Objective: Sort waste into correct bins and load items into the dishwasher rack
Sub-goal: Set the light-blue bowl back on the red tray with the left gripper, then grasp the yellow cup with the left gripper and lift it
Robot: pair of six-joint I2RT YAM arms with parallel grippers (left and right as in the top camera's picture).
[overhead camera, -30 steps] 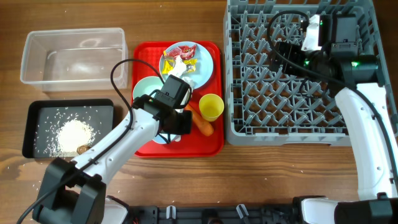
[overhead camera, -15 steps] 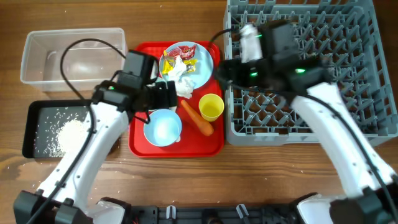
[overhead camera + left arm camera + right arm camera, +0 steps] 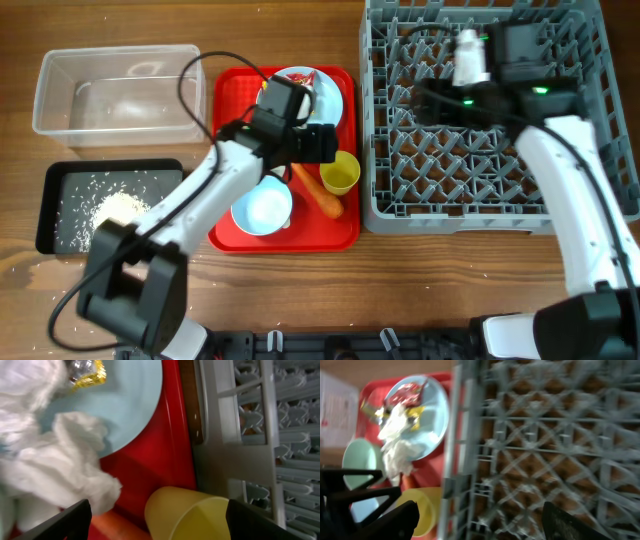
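The left gripper (image 3: pixel 159 506) has swung right from the bowl (image 3: pixel 262 208) and now hovers, jaws wide open and empty, above the yellow cup. The right gripper (image 3: pixel 480 525), also open, has drawn back over the rack (image 3: pixel 480 150). The yellow cup looks like the next pick.

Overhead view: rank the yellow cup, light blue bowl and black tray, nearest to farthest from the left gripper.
1. Yellow cup, right beside the left gripper, on the red tray.
2. Light blue bowl, at that tray's near edge.
3. Black tray, far left.
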